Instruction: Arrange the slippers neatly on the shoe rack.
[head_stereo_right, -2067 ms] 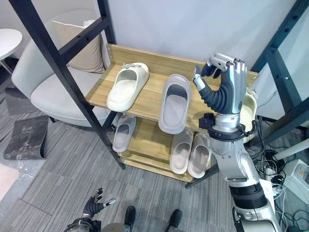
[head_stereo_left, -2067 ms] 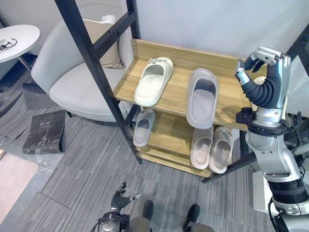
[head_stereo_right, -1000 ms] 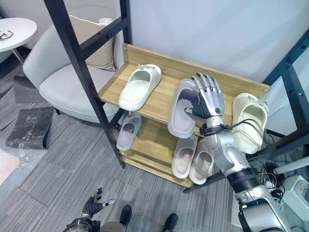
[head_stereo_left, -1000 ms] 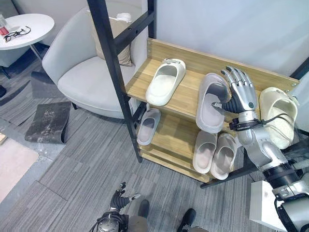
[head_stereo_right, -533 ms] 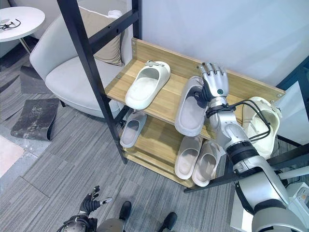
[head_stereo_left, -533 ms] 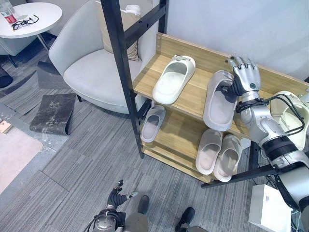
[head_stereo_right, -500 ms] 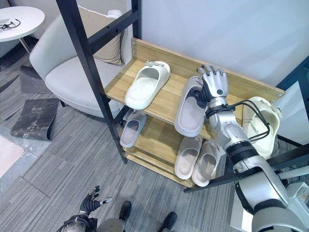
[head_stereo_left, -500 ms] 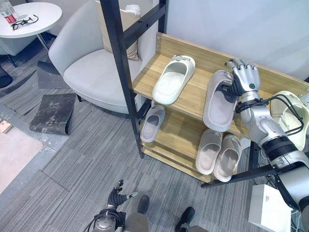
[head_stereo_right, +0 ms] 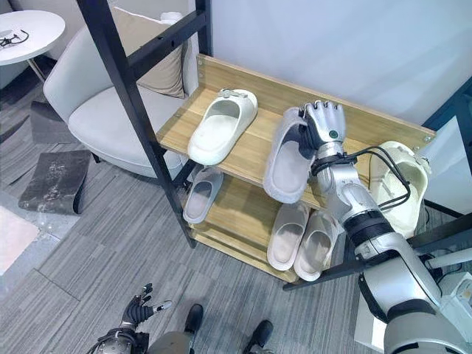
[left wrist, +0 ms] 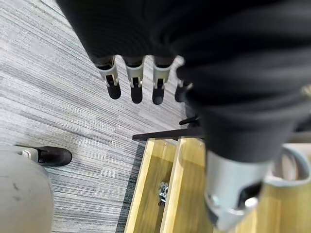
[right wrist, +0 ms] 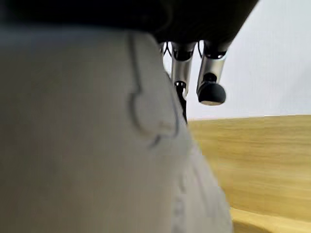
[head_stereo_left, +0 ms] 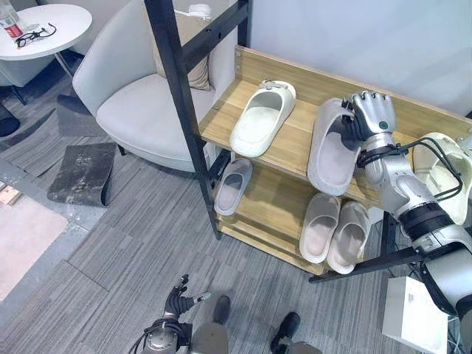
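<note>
Right hand [head_stereo_right: 325, 127]: fingers curled over the strap of a smooth grey moulded slipper [head_stereo_right: 285, 164], tilted on its edge
Left hand [head_stereo_left: 179, 297]: low, fingers loosely spread, empty
Shoe rack [head_stereo_left: 289, 149]: pale wood-grain shelves, black metal frame

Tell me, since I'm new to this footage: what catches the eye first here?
The right hand stands out, its fingers curled on a grey slipper tipped up on the top shelf of the wooden shoe rack. Beside it a cream slipper lies flat, with three more slippers on the shelf below. The left hand hangs low over the carpet.
</note>
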`<state>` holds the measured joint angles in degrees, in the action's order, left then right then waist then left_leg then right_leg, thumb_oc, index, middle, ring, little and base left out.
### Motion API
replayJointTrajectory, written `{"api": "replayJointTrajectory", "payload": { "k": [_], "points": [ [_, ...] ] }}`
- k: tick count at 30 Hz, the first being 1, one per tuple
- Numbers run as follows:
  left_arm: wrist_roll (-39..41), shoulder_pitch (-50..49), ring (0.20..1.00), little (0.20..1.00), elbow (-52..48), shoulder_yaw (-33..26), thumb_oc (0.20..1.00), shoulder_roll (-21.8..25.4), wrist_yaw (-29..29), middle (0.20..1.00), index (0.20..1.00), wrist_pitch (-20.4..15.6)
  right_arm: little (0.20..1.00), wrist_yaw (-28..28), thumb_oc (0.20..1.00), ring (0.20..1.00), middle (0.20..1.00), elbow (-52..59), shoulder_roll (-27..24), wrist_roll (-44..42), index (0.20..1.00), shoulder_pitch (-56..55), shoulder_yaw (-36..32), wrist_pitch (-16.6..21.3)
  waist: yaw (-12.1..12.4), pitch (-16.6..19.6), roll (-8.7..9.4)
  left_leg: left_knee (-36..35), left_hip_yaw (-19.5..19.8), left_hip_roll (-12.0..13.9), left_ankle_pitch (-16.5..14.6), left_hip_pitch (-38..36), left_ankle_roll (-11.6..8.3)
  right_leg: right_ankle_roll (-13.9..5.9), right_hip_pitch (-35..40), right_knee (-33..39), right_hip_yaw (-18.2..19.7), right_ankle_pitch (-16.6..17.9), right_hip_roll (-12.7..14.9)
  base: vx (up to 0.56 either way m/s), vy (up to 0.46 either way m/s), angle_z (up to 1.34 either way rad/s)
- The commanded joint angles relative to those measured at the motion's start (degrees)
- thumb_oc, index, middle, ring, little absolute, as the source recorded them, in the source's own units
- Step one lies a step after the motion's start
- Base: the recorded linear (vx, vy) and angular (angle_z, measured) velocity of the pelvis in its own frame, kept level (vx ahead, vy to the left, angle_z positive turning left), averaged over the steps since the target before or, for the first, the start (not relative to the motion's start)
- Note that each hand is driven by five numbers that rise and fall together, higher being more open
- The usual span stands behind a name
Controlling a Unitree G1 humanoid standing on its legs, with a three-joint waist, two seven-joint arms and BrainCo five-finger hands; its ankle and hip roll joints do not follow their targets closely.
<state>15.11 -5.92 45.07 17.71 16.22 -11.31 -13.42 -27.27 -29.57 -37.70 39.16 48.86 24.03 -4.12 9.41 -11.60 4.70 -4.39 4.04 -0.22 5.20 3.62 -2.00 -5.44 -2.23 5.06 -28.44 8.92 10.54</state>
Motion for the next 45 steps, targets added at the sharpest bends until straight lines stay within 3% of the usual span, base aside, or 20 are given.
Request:
{"api": "replayJointTrajectory", "payload": {
  "k": [1, 6, 10, 14, 17, 18, 22, 25, 29, 34, 36, 38, 39, 43, 45],
  "points": [
    [0.9, 2.5, 1.000, 1.000, 0.4, 0.5, 1.000, -0.5, -1.0, 1.000, 1.000, -1.3, 0.200, -4.2, 0.200, 0.200, 0.200, 11.3, -2.7, -1.4, 0.200, 0.1, -5.7, 0.8, 0.6, 0.8, 0.67, 1.7, 1.3, -0.9, -5.3, -0.6, -0.11, -4.19, 5.2, -1.8, -0.3, -6.4, 0.6, 0.00, 0.000, 0.00],
    [-0.7, 2.0, 1.000, 1.000, 0.2, -0.2, 1.000, -1.8, -1.3, 1.000, 1.000, -0.8, 0.200, -7.4, 0.200, 0.200, 0.200, 28.7, 0.8, -1.5, 0.200, -10.2, -16.0, 4.5, -0.8, 1.5, -0.24, 1.2, 0.6, -0.6, -5.0, -0.9, -0.34, -4.12, 5.5, -1.6, -0.2, -6.6, 0.5, -0.01, -0.012, 0.05],
    [-1.7, 1.6, 1.000, 1.000, 0.1, 0.1, 1.000, -2.3, -1.4, 1.000, 1.000, -0.7, 0.200, -7.9, 0.200, 0.200, 0.200, 36.5, 3.3, -2.5, 0.200, -15.3, -19.6, 7.3, -1.1, 1.9, -0.53, 1.0, 0.3, -0.5, -4.8, -1.2, -0.36, -4.17, 5.6, -1.4, 0.0, -6.6, 0.3, -0.01, -0.016, -0.07],
    [-2.5, 0.7, 1.000, 1.000, -1.3, 0.5, 1.000, -2.4, -1.8, 1.000, 1.000, -0.7, 0.200, -8.6, 0.200, 0.200, 0.200, 47.1, 7.2, -6.1, 0.200, -18.6, -21.6, 12.6, -1.7, 2.4, -0.99, 0.9, -0.1, -0.6, -4.6, -1.6, -0.40, -4.16, 5.8, -1.4, 0.5, -6.6, 0.1, -0.01, -0.015, -0.11],
    [-2.6, -0.2, 1.000, 1.000, -2.6, 0.7, 1.000, -2.5, -2.5, 1.000, 1.000, -0.6, 0.200, -5.1, 0.200, 0.200, 0.200, 54.2, 13.2, -18.2, 0.200, -19.5, -17.7, 19.9, -1.9, 2.8, -1.49, 0.8, -0.2, -0.4, -4.4, -1.8, -0.40, -4.02, 5.8, -1.5, 0.8, -6.7, 0.1, -0.02, -0.021, -0.09],
    [-2.6, -0.3, 1.000, 1.000, -2.7, 0.7, 1.000, -2.4, -2.5, 1.000, 1.000, -0.6, 0.200, -4.9, 0.200, 0.200, 0.200, 54.3, 13.2, -18.5, 0.200, -19.6, -17.7, 19.9, -2.0, 2.8, -1.45, 0.8, -0.3, -0.4, -4.4, -1.9, -0.41, -4.01, 5.8, -1.5, 0.9, -6.7, 0.1, -0.04, -0.011, -0.05],
    [-2.0, -0.9, 1.000, 1.000, -2.5, 0.2, 1.000, -2.6, -4.0, 1.000, 1.000, 0.2, 0.200, 2.9, 0.200, 0.200, 0.200, 59.4, 21.4, -38.9, 0.200, -19.9, -8.9, 25.5, -1.8, 3.2, -1.94, 0.8, -0.7, -0.2, -4.2, -2.3, -0.53, -3.73, 6.2, -1.5, 1.0, -6.7, 0.1, -0.01, -0.004, 0.00],
    [-1.5, -0.9, 1.000, 1.000, -2.5, -0.3, 1.000, -2.6, -4.4, 1.000, 1.000, 0.2, 0.200, 6.8, 0.200, 0.200, 0.200, 60.5, 23.1, -44.9, 0.200, -20.3, -5.2, 25.3, -1.7, 3.3, -2.14, 0.7, -0.6, -0.2, -4.1, -2.4, -0.70, -3.64, 6.2, -1.4, 0.8, -6.7, 0.0, -0.03, -0.013, 0.01],
    [-0.8, -0.5, 1.000, 1.000, 0.4, -1.9, 1.000, -2.9, -5.6, 1.000, 1.000, 0.3, 0.200, 16.4, 0.200, 0.200, 0.200, 58.8, 27.5, -57.2, 0.200, -17.9, 7.6, 23.3, -0.1, 3.4, -2.37, 1.0, 0.1, 0.0, -3.9, -2.2, -0.99, -3.17, 6.5, -1.6, 0.1, -6.9, 0.0, -0.03, -0.026, 0.00],
    [-1.1, 0.3, 1.000, 1.000, 3.6, -3.0, 1.000, -3.5, -6.1, 1.000, 1.000, -0.3, 0.200, 19.6, 0.200, 0.200, 0.200, 53.9, 27.5, -51.7, 0.200, -16.9, 13.3, 21.4, 1.3, 2.8, -2.23, 1.1, 0.8, 0.2, -3.8, -2.0, -1.29, -2.94, 6.6, -1.5, -0.6, -7.0, -0.3, -0.02, -0.021, 0.06],
    [-1.3, 0.2, 1.000, 1.000, 4.1, -2.7, 1.000, -3.7, -6.3, 1.000, 1.000, -1.4, 0.200, 19.5, 0.200, 0.200, 0.200, 49.9, 27.2, -41.0, 0.200, -16.7, 16.1, 20.7, 2.6, 1.6, -2.37, 1.3, 1.5, 0.4, -3.9, -1.9, -1.71, -2.70, 6.8, -1.5, -1.4, -7.5, -0.8, -0.02, -0.049, 0.09],
    [-1.3, 0.1, 1.000, 1.000, 4.0, -2.4, 1.000, -3.8, -6.1, 1.000, 1.000, -1.8, 0.200, 19.6, 0.200, 0.200, 0.200, 47.9, 27.1, -38.0, 0.200, -16.6, 17.1, 20.8, 2.7, 1.3, -2.30, 1.5, 1.9, 0.3, -3.6, -1.4, -1.67, -2.74, 6.6, -1.4, -1.9, -7.3, -0.7, -0.04, -0.036, 0.16],
    [-1.2, -0.2, 1.000, 1.000, 3.8, -1.6, 1.000, -4.0, -5.9, 1.000, 1.000, -2.3, 0.200, 18.5, 0.200, 0.200, 0.200, 44.8, 26.5, -30.3, 0.200, -16.4, 18.6, 20.4, 3.5, -0.1, -2.34, 1.9, 2.4, 0.4, -3.7, -0.8, -1.94, -2.73, 6.3, -1.3, -2.2, -7.5, -1.0, -0.05, -0.019, 0.26],
    [-0.7, 0.0, 1.000, 1.000, 3.8, 0.0, 1.000, -4.3, -5.7, 1.000, 1.000, -3.3, 0.200, 15.6, 0.200, 0.200, 0.200, 37.9, 25.7, -20.0, 0.200, -15.6, 20.3, 19.6, 4.4, -2.8, -2.52, 3.4, 3.4, -0.1, -3.4, 1.5, -1.90, -2.66, 4.9, -1.6, -2.7, -7.4, -0.9, -0.10, -0.031, 0.21],
    [0.7, 3.3, 1.000, 1.000, 5.2, 0.7, 1.000, -4.9, -6.2, 1.000, 1.000, -3.8, 0.200, 15.0, 0.200, 0.200, 0.200, 36.7, 24.4, -15.7, 0.200, -15.3, 20.5, 18.7, 3.7, -4.3, -2.21, 4.7, 3.5, -0.3, -3.4, 3.0, -1.86, -2.67, 3.8, -2.2, -2.7, -7.5, -0.8, -0.11, -0.020, 0.07]
  ]
}}
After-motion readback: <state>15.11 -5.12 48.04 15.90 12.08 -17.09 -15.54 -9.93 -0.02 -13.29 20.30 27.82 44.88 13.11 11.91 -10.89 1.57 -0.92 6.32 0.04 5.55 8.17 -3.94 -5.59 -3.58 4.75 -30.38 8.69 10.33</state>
